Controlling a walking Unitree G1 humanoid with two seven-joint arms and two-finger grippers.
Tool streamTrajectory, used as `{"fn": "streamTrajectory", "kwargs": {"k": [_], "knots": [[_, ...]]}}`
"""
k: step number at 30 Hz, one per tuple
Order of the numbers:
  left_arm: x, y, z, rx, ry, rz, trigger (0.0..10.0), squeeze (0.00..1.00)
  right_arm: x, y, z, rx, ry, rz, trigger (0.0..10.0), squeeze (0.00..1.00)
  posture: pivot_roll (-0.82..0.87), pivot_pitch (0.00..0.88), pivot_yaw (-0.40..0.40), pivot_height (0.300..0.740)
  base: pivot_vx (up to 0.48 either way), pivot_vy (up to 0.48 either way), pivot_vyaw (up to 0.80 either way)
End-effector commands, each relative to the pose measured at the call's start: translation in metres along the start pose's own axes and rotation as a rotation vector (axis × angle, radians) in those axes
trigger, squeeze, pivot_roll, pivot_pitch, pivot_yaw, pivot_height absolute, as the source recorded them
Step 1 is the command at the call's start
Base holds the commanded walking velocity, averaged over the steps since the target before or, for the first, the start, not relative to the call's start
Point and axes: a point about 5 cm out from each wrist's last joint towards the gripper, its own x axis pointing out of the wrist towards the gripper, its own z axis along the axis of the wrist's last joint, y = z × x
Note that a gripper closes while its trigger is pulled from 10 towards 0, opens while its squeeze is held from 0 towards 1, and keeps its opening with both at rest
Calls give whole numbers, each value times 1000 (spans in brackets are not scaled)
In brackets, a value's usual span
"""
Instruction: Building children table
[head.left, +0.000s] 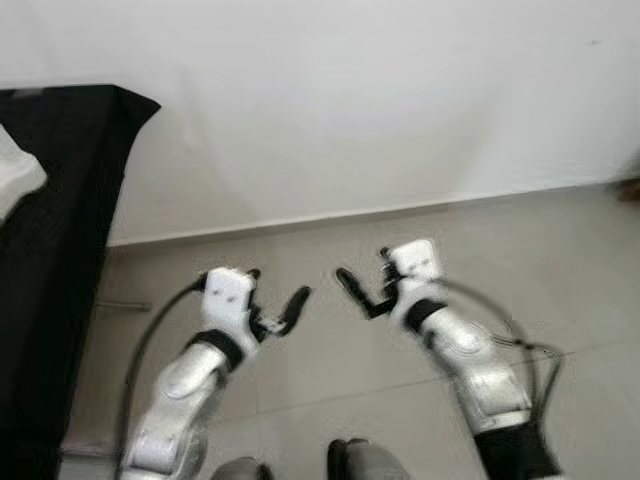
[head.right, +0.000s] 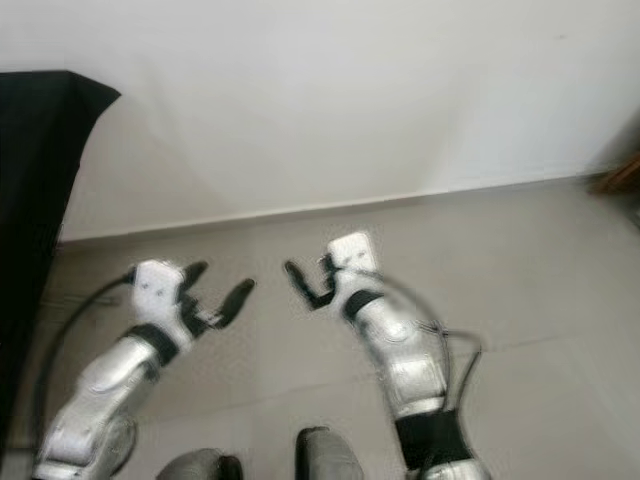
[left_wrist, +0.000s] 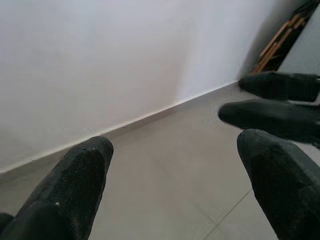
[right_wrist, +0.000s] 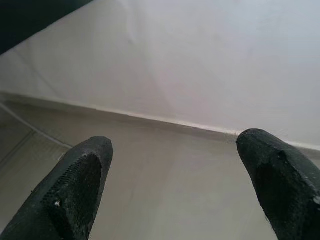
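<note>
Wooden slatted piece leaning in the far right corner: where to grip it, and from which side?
Probably one long rail of the light wooden slatted piece, near its upper end, approached from the open grey tiled floor side. It stands tilted in the corner, so its back looks shut off. It is blurred, so finer detail is unclear. The open right gripper is on that side.

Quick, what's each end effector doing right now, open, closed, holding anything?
Left end effector: open, holding nothing, over the floor.
Right end effector: open, holding nothing.
</note>
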Motion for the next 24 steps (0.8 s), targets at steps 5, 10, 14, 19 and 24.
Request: {"fn": "streamTrajectory", "kwargs": {"k": [5, 10, 14, 19, 24], "knots": [[-5, 3, -3, 6, 12, 14, 10000, 0, 1, 7, -4, 25, 11, 33, 10000, 0, 11, 214, -72, 740, 404, 0, 0], [-5, 3, -3, 7, 15, 12, 10000, 0, 1, 7, -4, 29, 12, 35, 10000, 0, 11, 211, -70, 740, 402, 0, 0], [-5, 3, -4, 6, 17, 11, 10000, 0, 0, 7, -5, 33, 13, 38, 10000, 0, 11, 209, -70, 740, 402, 0, 0], [-5, 3, -4, 6, 18, 10, 10000, 0, 1, 7, -5, 32, 15, 43, 10000, 0, 14, 206, -70, 740, 403, 0, 0], [-6, 3, -5, 7, 20, 9, 10000, 0, 1, 9, -6, 39, 12, 58, 10000, 0, 20, 202, -66, 740, 405, 0, 0]]}}
